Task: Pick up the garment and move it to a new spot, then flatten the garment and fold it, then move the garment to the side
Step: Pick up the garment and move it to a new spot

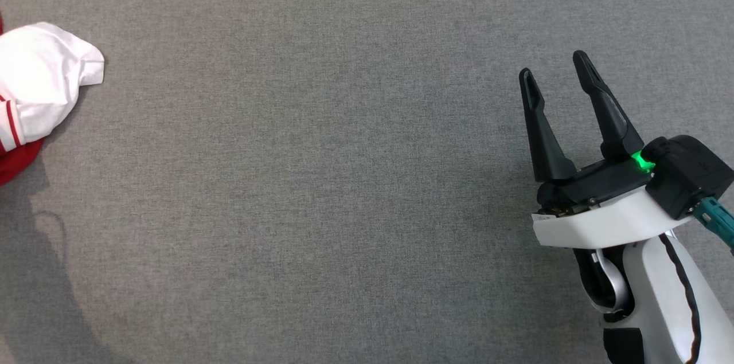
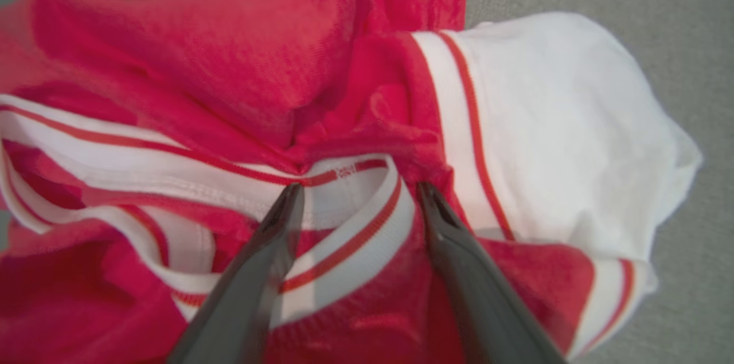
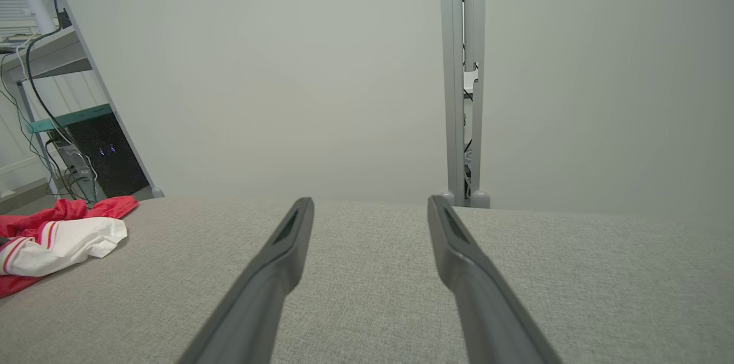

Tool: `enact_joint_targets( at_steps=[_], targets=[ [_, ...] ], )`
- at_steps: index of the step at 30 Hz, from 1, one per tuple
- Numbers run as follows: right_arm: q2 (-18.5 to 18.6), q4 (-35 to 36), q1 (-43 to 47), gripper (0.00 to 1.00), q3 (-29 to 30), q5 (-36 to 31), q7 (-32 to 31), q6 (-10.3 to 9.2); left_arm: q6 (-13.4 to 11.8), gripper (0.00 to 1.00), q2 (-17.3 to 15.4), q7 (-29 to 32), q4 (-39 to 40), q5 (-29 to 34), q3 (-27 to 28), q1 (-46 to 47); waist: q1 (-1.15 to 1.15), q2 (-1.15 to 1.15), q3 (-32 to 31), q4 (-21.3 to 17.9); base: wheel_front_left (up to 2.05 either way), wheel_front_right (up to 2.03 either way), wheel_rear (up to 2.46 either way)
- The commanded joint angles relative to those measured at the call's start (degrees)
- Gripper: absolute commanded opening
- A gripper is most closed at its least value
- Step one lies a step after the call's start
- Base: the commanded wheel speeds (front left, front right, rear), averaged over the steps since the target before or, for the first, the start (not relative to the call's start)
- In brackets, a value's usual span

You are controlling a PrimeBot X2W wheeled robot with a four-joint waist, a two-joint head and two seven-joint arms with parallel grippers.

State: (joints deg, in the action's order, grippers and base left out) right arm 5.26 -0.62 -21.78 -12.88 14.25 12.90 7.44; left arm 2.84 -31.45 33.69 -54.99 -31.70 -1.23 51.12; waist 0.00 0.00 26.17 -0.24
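Your left gripper (image 2: pixel 356 199) was right down on the crumpled red-and-white garment (image 2: pixel 229 66), its two dark fingers (image 2: pixel 269 249) spread fairly wide and not clamped, with a white ribbed band striped in red lying between the tips. That garment (image 1: pixel 40 77) sat bunched up far over on the left side of the grey fabric-covered table (image 1: pixel 344 180), a white fold on top and red cloth beneath it. From the right wrist view you could see the heap (image 3: pixel 57 238) close to the table's far edge, near the far left corner, just in front of a metal shelving rack (image 3: pixel 57 54) hung with cables. Your right gripper (image 1: pixel 553 66) hovered over bare cloth on the table's right side, well apart from the garment, jaws wide and holding nothing, a green light (image 1: pixel 642 160) glowing at its base. Past its fingertips (image 3: pixel 304 209) a grey metal post (image 3: pixel 461 94) rose from the far edge against a pale wall.
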Motion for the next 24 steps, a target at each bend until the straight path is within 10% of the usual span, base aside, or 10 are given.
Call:
enact_joint_targets(
  at_steps=[1, 2, 4, 24],
  targets=[
    [0.01, 0.03, 0.06, 1.0, 0.34, -0.17, 0.3, 0.09, 0.35, 1.0, 0.16, 0.32, -0.71, 0.02, -0.33, 0.53, 0.0, 0.0, -0.14, 0.11, 0.0, 0.0, 0.0],
    [-0.03, -0.16, 0.22, 1.0, 0.36, -0.2, 0.36, 0.09, 0.59, 0.93, 0.32, 0.28, -1.05, 0.0, -0.49, 0.49, 0.0, 0.0, -0.31, 0.21, 0.0, 0.0, 0.0],
    [-0.17, -0.49, 0.28, 1.0, 0.2, -0.06, 0.45, 0.09, 0.87, 0.0, 0.53, -0.56, -1.27, 0.0, -0.71, 0.57, 0.0, 0.0, -0.71, 0.41, 0.0, 0.0, 0.0],
    [-0.97, -5.01, 6.02, 1.0, 0.03, 3.32, 2.0, 0.09, 4.25, 0.0, 0.04, -6.19, 7.71, 0.96, -6.4, 0.32, 0.0, 0.0, -16.68, -0.37, 0.0, 0.0, 0.0]
  ],
)
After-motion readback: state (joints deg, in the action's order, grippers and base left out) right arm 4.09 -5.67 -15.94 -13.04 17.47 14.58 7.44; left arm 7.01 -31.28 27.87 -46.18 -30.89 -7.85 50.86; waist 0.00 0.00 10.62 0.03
